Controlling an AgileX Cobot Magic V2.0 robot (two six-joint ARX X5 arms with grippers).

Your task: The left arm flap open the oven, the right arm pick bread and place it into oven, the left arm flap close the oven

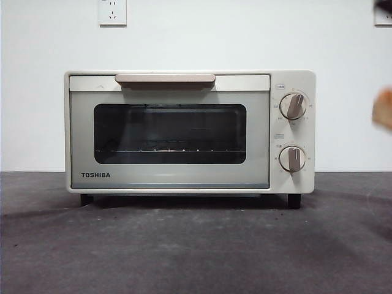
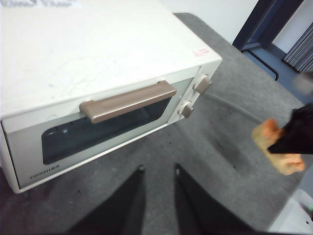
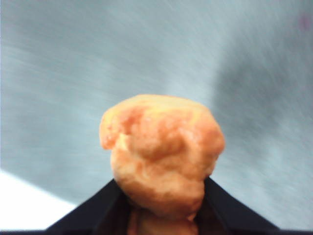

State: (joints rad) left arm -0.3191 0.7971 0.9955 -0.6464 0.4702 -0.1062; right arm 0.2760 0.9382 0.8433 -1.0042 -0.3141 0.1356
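Oven (image 1: 189, 131) sits on grey table (image 1: 196, 245), door shut, beige handle (image 1: 165, 79) across the top of the door, two knobs (image 1: 293, 106) stacked at its right side, rack visible through the dark window (image 1: 169, 133). TOSHIBA lettering on the lower left of the door. Right gripper (image 3: 164, 215) pinches the bread (image 3: 161, 152) between its two jaws; the lumpy orange bun fills the gap between them and bulges past the tips. In the left wrist view the same bread (image 2: 276, 147) shows in the air above the table, off to the knob side of the oven and well apart from it, clamped by the right gripper's dark fingers (image 2: 296, 132). Front view catches only an orange blur at the right edge (image 1: 384, 108) (motion-smeared, shape not readable). Left gripper (image 2: 159, 169) hangs above the table in front of the oven door, jaws spread a little, nothing between them, not touching the handle.
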